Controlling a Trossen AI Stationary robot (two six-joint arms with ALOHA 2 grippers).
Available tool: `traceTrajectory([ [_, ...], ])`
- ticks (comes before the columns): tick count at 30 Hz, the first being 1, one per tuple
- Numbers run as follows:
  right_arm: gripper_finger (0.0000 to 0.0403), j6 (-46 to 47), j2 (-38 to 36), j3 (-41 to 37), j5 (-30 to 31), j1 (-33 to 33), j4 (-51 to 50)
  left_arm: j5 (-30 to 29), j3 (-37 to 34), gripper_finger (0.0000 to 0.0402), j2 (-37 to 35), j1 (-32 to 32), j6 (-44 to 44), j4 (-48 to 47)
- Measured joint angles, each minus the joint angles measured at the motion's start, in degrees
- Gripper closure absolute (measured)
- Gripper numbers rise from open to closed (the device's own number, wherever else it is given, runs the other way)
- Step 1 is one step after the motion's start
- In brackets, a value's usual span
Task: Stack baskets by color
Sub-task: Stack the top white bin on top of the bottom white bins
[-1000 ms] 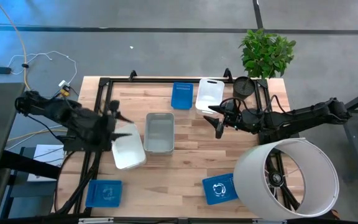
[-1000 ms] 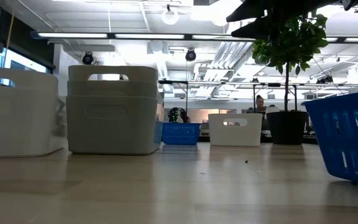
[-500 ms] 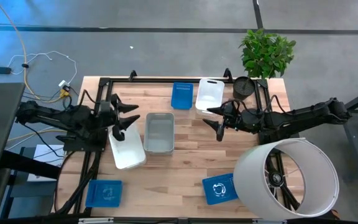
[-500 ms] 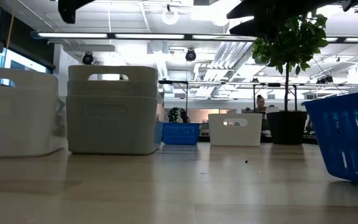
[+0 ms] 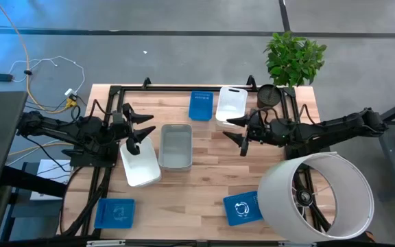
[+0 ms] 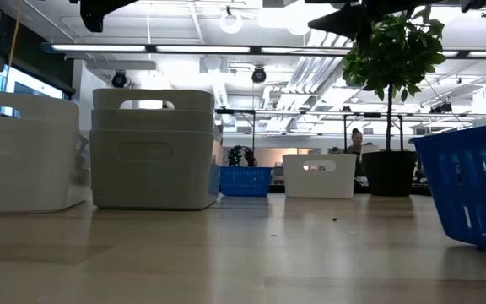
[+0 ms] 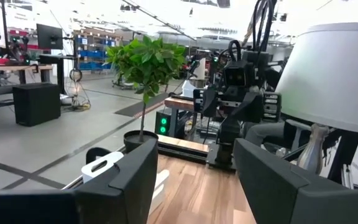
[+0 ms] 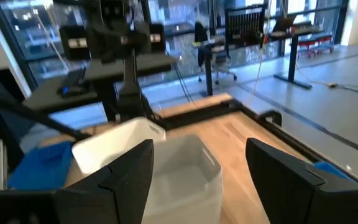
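Currently hovering released above the desk [image 5: 204, 175]: left tool [image 5: 137, 129] just left of the grey basket [image 5: 175, 146], over the white basket [image 5: 141, 165]; right tool [image 5: 238, 130] right of it, both likely readying grasps.

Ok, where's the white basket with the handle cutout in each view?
High view: white basket at far edge, beside the plant.
Low view: centre-right background, left of the plant.
Left wrist view: lower left, under the plant.
Right wrist view: not in it.
Shared landmark: the plant.
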Motion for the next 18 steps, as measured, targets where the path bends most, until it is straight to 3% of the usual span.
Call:
traceTrajectory([
  [8,0.0160,0.11,0.00,0.00,2.45,-0.02,0.89,0.00,0.00,0.0202,-0.02,0.00,-1.68,1.65],
  [18,0.0160,2.39,0.00,0.44,2.34,0.00,-7.76,0.03,0.00,0.0202,0.00,0.00,-4.50,1.63],
])
